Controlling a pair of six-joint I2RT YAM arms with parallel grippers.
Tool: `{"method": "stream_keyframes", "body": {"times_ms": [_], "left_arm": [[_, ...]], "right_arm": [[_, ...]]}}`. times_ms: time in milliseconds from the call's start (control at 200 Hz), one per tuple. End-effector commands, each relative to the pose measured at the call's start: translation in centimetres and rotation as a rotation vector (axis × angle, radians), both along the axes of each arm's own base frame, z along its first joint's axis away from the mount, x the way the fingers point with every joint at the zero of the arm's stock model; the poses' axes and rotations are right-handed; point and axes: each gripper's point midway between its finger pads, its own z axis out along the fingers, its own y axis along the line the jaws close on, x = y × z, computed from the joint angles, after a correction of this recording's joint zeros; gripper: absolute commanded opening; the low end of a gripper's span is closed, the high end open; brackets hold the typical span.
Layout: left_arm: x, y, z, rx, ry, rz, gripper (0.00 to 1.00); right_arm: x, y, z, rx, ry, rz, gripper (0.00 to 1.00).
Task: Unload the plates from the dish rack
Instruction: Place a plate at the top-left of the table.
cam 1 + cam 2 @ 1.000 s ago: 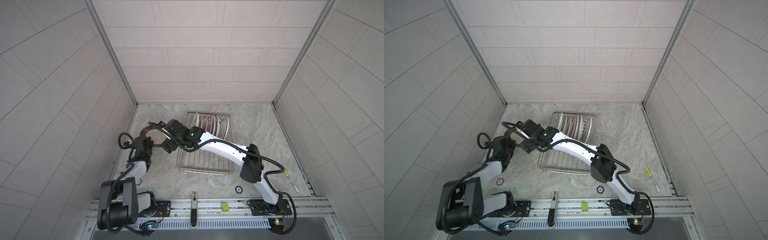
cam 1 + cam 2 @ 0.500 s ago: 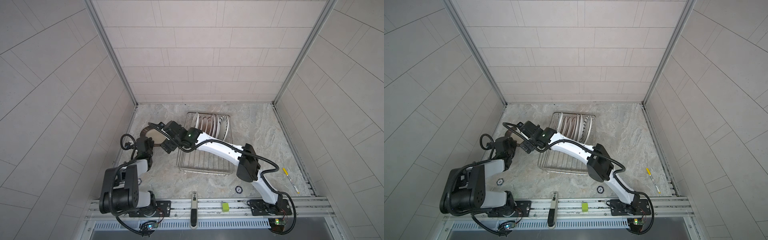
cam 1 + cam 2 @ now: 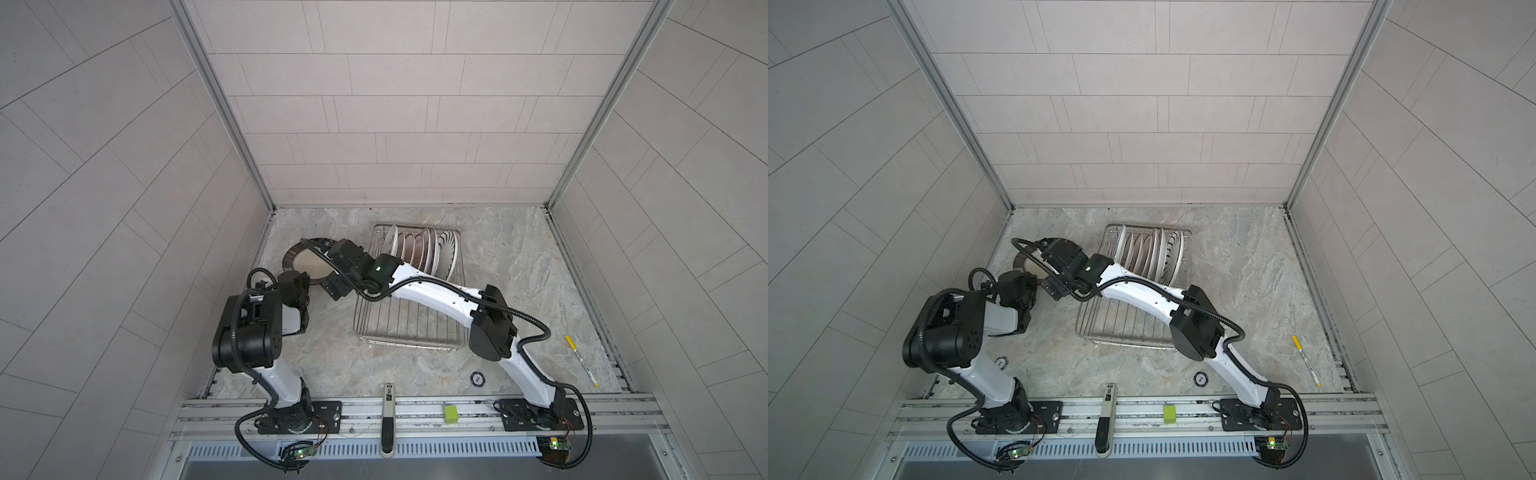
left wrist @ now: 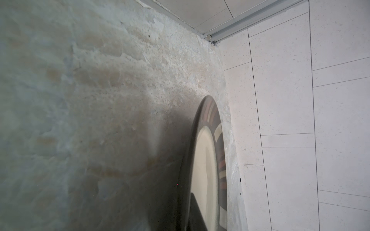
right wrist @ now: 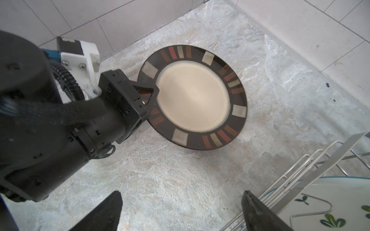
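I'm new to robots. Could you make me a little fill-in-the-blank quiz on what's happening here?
The left gripper is shut on a dark-rimmed plate with a ____ centre.
The jaws of the right gripper stand ____.
In the dish rack, the white plates stand ____, not flat.
Missing words: cream, open, upright.

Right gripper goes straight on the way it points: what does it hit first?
Probably the dark-rimmed plate: the right gripper is open and the plate shows ahead between its jaws. The dish rack flanks that line, clear of it. Depth unclear.
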Motion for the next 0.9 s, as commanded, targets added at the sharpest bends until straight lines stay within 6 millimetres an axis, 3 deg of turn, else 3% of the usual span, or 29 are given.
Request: {"method": "stream_keyframes", "body": {"times_ms": [0, 510, 896], "left_arm": [[1.6, 0.6, 0.4, 0.01, -0.04, 0.017, 0.03], [2.5, 0.9, -1.3, 0.077, 0.008, 0.024, 0.2], [2.6, 0.6, -1.7, 0.098, 0.027, 0.007, 0.44]], "right_arm": [[2.0, 0.1, 0.0, 0.037, -0.008, -0.05, 0.95], [3.0, 0.2, 0.1, 0.04, -0.033, -0.046, 0.94], [3.0, 0.2, 0.0, 0.031, -0.03, -0.042, 0.94]]}}
